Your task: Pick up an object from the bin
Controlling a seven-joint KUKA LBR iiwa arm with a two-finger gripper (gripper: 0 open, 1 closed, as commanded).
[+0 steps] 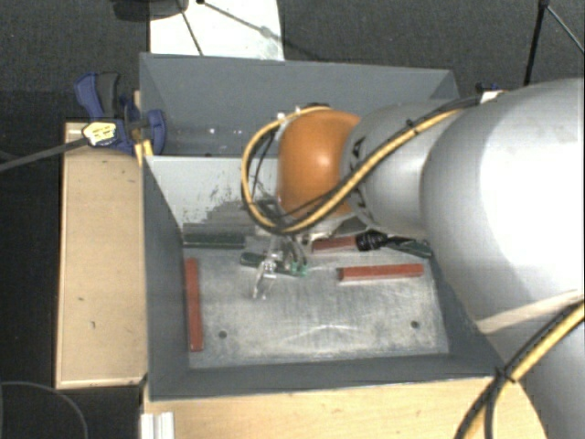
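Claw (271, 278), per operator: low over the middle of the grey metal bin (320, 341), close above its floor, under the orange wrist cover (315, 167) of the silver arm (494, 208). Released or clenched: cannot tell, the wrist blocks the view.

Observer: Contents, largest first?

Operator: Long red-brown flat bar (194, 305) lying just beside the left wall, end to end along it. Second red-brown bar (379, 273) right of the claw, flat on the floor, apart from it. Dark grey bar (215, 239) at the back left. Small green piece (297, 269) just beside the claw, nearest of all.

Observer: Handling?

Operator: The small green piece is the likely candidate. It is judged light and rigid, and small enough to skid on bare metal or pop out if pinched off-centre. Best taken across its narrowest width, at the middle, with the claw down near the floor. The bars are judged stiff and light. They should be held across the short width at mid-length, or the ends will swing. The left one leaves little room on the wall side.
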